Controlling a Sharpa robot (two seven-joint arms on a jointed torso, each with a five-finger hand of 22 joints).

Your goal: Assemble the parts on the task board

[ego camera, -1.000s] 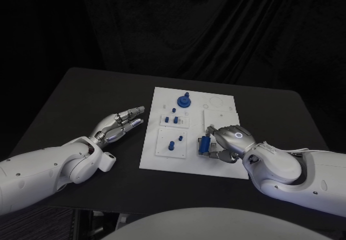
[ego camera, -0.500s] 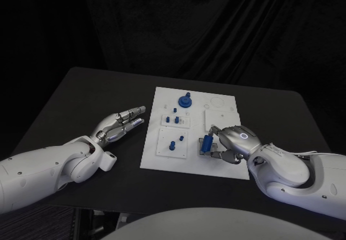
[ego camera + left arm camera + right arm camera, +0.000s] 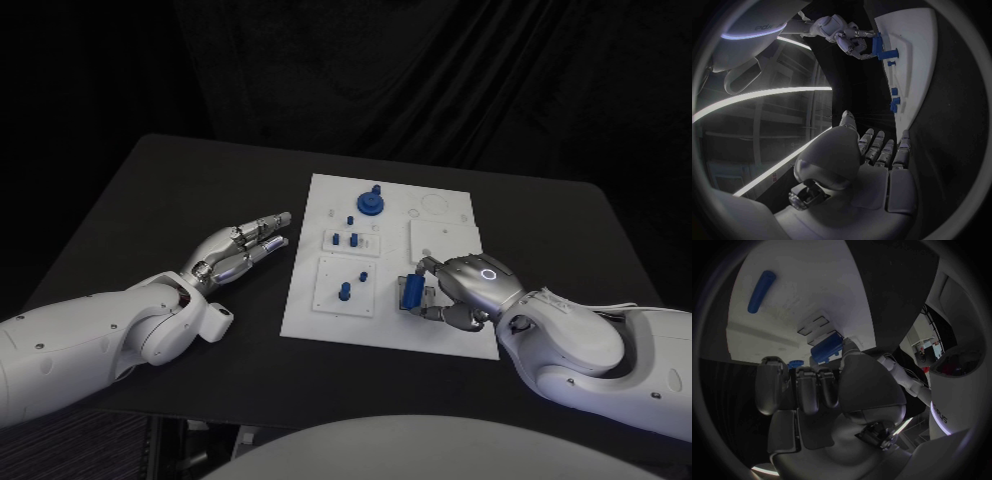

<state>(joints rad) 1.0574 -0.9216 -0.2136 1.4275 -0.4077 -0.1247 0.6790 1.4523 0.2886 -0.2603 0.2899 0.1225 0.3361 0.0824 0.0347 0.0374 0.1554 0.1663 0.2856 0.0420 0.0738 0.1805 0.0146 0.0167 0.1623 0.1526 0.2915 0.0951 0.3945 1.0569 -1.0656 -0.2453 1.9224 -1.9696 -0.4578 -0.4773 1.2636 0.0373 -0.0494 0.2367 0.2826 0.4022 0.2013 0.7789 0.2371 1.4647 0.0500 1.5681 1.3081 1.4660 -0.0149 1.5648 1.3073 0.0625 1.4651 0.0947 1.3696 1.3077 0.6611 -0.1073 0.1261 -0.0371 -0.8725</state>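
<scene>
Nearest me, on the near right part of the white board point(image 3: 335, 325), the right robot hand point(image 3: 459, 290) pinches a blue block point(image 3: 411, 290) between thumb and fingers, holding it at a grey socket on the board. Just left of it a blue peg point(image 3: 343, 292) stands in a square inset, and a smaller stud point(image 3: 364, 276) sits just beyond that. Out to the left, off the board over the black table point(image 3: 159, 190), the left robot hand point(image 3: 242, 246) hovers, fingers straight and close together, holding nothing. Farther up the board two small pegs point(image 3: 345, 240) sit in another inset, and at the far end stands a round blue knob point(image 3: 369, 204).

I'd judge the block is not yet seated. If it goes down tilted it could jam on the socket's edge, and since nothing steadies the board, a hard push could slide it across the table.

Looking from the right wrist, the block point(image 3: 826, 348) shows against the fingertips beside small rectangular slots in the board, with a blue peg standing beyond. From the left wrist, the block's side point(image 3: 877, 44) and the right robot hand around it point(image 3: 845, 36) appear in profile, well apart from the left robot hand's straight fingers point(image 3: 879, 147).
</scene>
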